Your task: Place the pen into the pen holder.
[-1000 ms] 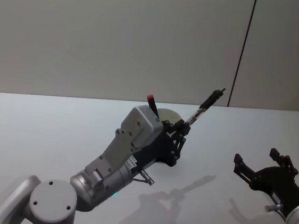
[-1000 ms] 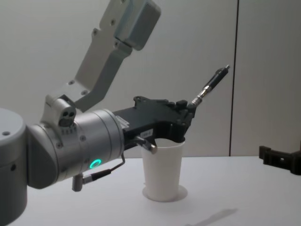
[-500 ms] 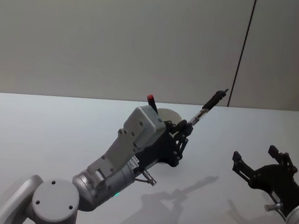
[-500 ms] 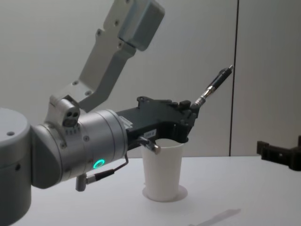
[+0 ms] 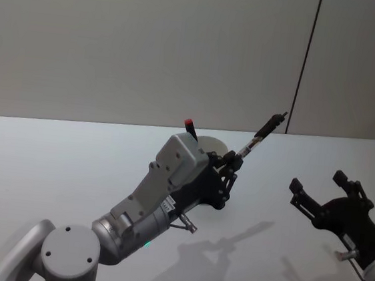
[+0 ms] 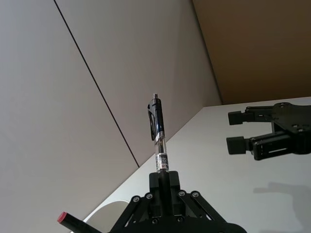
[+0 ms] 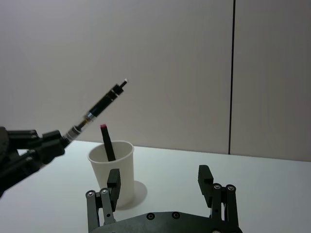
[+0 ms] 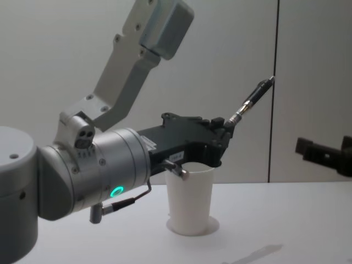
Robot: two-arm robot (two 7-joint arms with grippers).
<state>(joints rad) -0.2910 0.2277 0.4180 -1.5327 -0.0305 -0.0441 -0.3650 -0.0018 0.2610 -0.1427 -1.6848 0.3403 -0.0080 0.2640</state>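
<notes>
My left gripper (image 5: 234, 160) is shut on the lower end of a black-and-clear pen (image 5: 258, 136), which slants up and to the right. In the chest view the gripper (image 8: 226, 125) hangs just over the rim of the pen holder (image 8: 190, 201), a white paper cup, and the pen (image 8: 250, 103) points past it. The left wrist view shows the pen (image 6: 157, 136) standing out of the shut fingers. My right gripper (image 5: 318, 182) is open with nothing in it, off to the right of the cup and raised above the table.
A black marker with a red tip (image 7: 107, 143) leans inside the cup (image 7: 125, 165). The cup stands on a white table (image 5: 51, 160), with a plain wall behind split by a dark vertical seam (image 5: 304, 65).
My right gripper has risen and moved a little forward, still open. The left gripper and the pen have stayed almost still over the cup.
</notes>
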